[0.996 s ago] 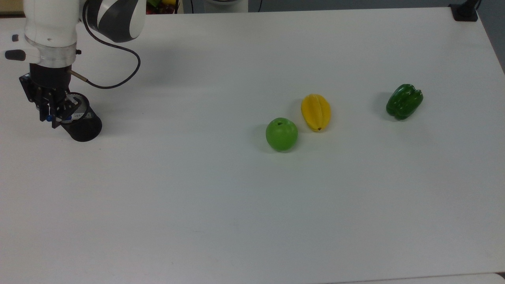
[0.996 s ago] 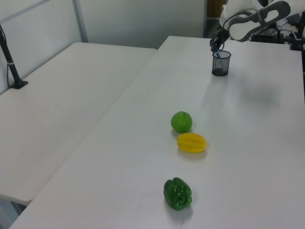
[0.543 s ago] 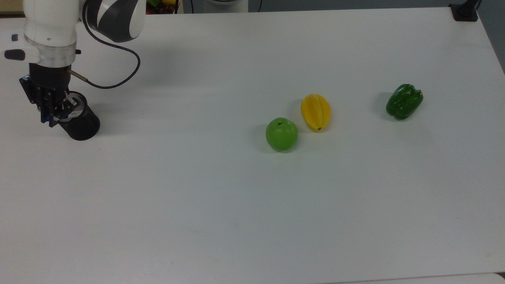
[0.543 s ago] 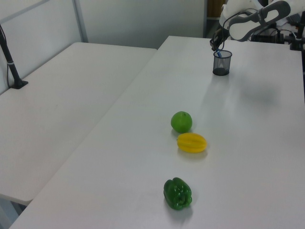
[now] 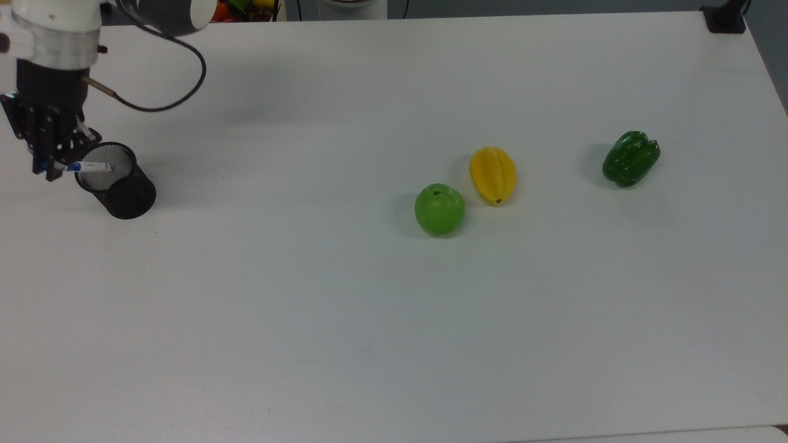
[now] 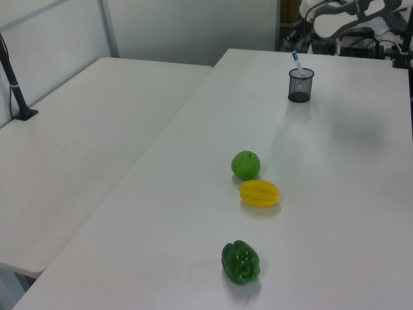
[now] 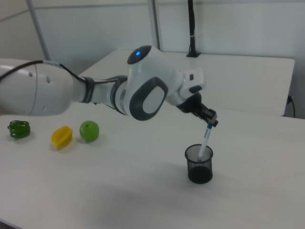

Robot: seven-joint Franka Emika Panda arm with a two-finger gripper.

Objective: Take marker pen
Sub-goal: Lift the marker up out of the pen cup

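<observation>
Because the slim white-barrelled marker pen with its blue cap (image 7: 205, 141) stood in a black wire-mesh cup (image 7: 199, 164), the only part we could reach was the upper end that stuck out above the rim, and that was where the black two-finger gripper (image 7: 211, 120) had it. In the right view the fingers were closed on the blue top of the pen, with the white barrel hanging down at a slight tilt and its lower end just inside the mouth of the cup. We judged the pen to be partly drawn out but not free of the mesh. In the top view the pen (image 5: 90, 166) lay across the near rim of the cup (image 5: 117, 180), running from the gripper (image 5: 50, 165) toward the top view's right. In the left view its blue tip (image 6: 295, 57) rose above the cup (image 6: 300, 84) at the far end of the white table (image 5: 394, 295).

We held it from above so that the barrel could slide up along its own line; a sideways pull would have pressed it against the rim and might have tipped the light cup. The lift needed to go on upward until the lower end cleared the rim.

The round green apple (image 5: 439, 209), the ribbed yellow star fruit (image 5: 492, 175) and the dark green bell pepper (image 5: 631, 158) sat well apart from the cup, grouped toward the top view's right, and played no part in the grasp.
</observation>
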